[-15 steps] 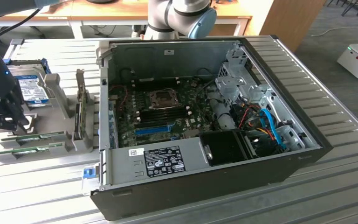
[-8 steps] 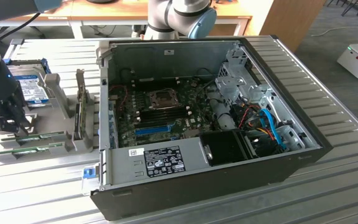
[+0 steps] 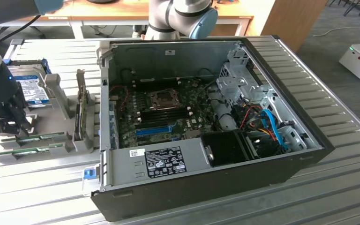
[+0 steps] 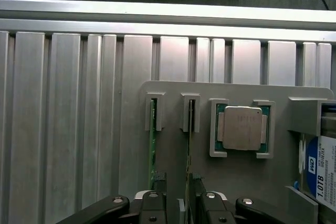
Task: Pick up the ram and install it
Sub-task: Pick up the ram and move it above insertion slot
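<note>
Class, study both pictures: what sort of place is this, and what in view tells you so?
Probably a robotics lab or workshop for computer assembly: an open computer case lies on a ribbed metal table, and a robot gripper hangs over a holder of ram sticks beside a hard drive.

— What colour are the ram sticks (image 4: pixel 153 140)?
— Green along the edge. Their holder (image 4: pixel 236 182) is plain pale grey.
— And the processor (image 4: pixel 241 128)?
— Dull silver lid, green board rim.
— The hard drive (image 3: pixel 30 89)?
— Silver, with a blue-and-white label in black print.
— The computer case (image 3: pixel 230 187)?
— Black outside, bare grey metal inside. The motherboard (image 3: pixel 186 117) is dark green with one bright blue slot (image 3: pixel 153 130), and blue cables (image 3: pixel 271 124) lie towards the exterior view's right.
— The gripper (image 3: pixel 10 129)?
— Black. Under everything, the table (image 3: pixel 342 187) is silver, ribbed in parallel stripes.
</note>
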`<action>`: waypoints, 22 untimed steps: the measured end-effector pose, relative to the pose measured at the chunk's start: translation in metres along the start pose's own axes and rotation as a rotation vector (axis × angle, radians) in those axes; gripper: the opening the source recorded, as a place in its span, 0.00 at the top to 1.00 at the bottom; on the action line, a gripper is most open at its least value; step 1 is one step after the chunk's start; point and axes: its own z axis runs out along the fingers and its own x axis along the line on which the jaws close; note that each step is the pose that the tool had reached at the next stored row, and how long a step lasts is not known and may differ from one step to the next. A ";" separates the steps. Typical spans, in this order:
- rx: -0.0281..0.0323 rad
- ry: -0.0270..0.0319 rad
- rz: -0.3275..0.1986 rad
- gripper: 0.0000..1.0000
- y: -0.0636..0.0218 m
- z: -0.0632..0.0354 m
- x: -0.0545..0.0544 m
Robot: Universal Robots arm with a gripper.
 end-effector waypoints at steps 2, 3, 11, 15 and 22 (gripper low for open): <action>0.0003 -0.0002 0.000 0.69 0.0001 0.0002 0.001; 0.0002 -0.0001 0.000 0.69 0.0001 0.0001 0.001; 0.0001 -0.0001 0.000 0.69 0.0006 0.0001 0.010; 0.0001 -0.0001 0.000 0.69 0.0012 0.0001 0.013; 0.0001 -0.0001 0.000 0.69 0.0015 0.0001 0.014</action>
